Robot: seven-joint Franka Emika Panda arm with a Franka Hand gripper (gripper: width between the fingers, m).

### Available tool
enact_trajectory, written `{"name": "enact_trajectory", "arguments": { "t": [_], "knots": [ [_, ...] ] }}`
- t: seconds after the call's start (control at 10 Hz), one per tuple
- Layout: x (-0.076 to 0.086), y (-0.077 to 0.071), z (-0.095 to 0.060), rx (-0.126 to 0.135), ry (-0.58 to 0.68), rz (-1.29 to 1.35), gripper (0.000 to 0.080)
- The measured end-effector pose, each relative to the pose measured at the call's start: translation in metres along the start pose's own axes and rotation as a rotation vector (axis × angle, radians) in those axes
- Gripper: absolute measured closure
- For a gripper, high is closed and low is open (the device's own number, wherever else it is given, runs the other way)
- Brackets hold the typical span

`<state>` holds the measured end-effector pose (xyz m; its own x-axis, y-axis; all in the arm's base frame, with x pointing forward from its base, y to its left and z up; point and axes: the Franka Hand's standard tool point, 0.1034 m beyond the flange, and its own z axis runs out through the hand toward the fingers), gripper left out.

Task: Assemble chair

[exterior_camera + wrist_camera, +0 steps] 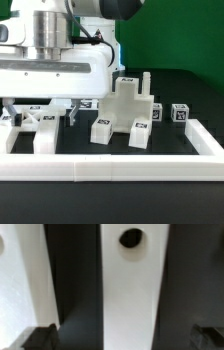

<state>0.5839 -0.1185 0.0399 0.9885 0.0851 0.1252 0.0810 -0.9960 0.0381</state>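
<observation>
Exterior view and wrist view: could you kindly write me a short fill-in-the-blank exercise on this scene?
1. The table is ___ in colour.
2. The wall behind it is ___.
3. The two small tagged blocks stand toward the exterior view's ___.
4. In the wrist view, the white bar has one dark oval ___.
Missing words: black; green; right; hole.

The exterior view is brightly lit; the white plastic chair parts (122, 108) are nearly overexposed against the black table (190, 88). The wrist view is blurred, and the white holed plastic bar (130, 297) is washed out.
</observation>
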Motion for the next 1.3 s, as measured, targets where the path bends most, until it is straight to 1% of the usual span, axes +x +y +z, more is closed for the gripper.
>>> {"name": "enact_trajectory", "arguments": {
  "t": [0.3,0.4,0.5,0.6,0.7,0.9,1.0,1.1,1.3],
  "knots": [
    [-0.001,0.0,0.0,0.001,-0.002,0.0,0.015],
    [-0.003,-0.003,0.0,0.04,-0.057,-0.006,0.015],
    [0.003,-0.003,-0.002,0.077,-0.102,-0.005,0.015],
    [0.009,-0.002,0.0,0.079,-0.096,0.011,0.015],
    [0.009,-0.004,0.002,0.08,-0.099,0.01,0.015],
    [0.008,-0.003,0.002,0.079,-0.1,0.011,0.015],
    [0.006,-0.003,0.004,0.08,-0.104,0.012,0.015],
    [0.0,-0.003,0.009,0.081,-0.115,0.014,0.015],
    [-0.012,-0.01,0.017,0.081,-0.128,0.017,0.015]
  ]
}}
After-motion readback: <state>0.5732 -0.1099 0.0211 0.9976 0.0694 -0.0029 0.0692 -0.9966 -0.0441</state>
